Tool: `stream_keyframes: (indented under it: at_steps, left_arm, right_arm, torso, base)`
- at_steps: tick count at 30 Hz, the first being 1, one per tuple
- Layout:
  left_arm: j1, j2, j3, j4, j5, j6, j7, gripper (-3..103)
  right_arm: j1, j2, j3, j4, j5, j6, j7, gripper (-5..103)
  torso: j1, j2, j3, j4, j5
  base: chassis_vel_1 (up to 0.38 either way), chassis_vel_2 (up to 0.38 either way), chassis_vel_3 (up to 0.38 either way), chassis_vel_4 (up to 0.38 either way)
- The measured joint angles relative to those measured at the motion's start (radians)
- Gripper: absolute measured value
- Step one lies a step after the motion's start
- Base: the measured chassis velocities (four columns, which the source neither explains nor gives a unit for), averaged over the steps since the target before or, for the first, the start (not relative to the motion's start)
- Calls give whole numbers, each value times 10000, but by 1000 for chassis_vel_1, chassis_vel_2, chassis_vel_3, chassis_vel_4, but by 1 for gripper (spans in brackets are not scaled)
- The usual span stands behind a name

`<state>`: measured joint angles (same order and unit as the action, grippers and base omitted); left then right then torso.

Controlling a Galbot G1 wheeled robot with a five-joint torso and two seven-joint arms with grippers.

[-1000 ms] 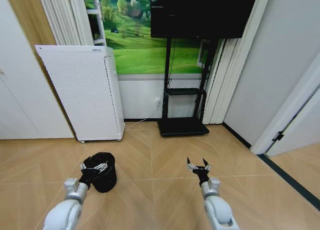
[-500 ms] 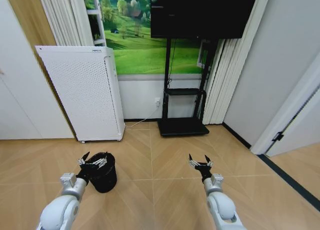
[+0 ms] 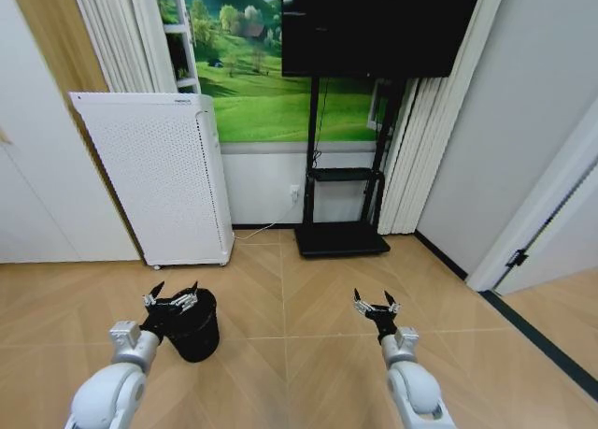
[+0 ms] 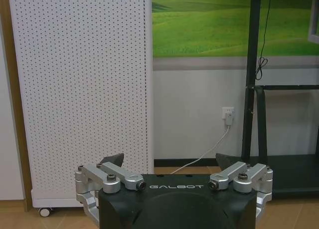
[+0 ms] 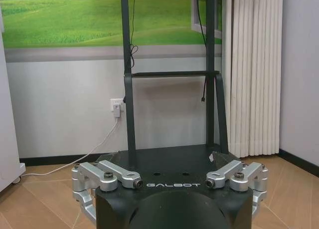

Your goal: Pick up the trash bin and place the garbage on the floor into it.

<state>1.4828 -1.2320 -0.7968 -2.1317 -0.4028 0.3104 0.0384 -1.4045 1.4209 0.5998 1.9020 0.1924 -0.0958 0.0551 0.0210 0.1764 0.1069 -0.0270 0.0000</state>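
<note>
The bin (image 3: 193, 324) is seen upright on the floor (image 3: 299, 298) at near left, with the left gripper (image 3: 171, 296) spread wide just at its near-left rim, holding nothing, while the right gripper (image 3: 375, 304) is held equally wide and empty over bare floor, well right.

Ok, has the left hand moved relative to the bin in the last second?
Yes. The left hand was over the trash bin's rim a second ago; now it sits slightly higher over the rim, fingers spread open.
</note>
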Motion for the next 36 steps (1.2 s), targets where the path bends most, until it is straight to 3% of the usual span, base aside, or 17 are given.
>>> stream_keyframes:
  at_steps: [36]
  left_arm:
    - [-34, -147, -87, -124, -63, 74, -186, 100]
  right_arm:
    - [-114, -50, 77, 13, -23, 149, 36, 100]
  torso:
    - [422, 1410, 986, 0, 0]
  base:
    - [0, 0, 0, 0]
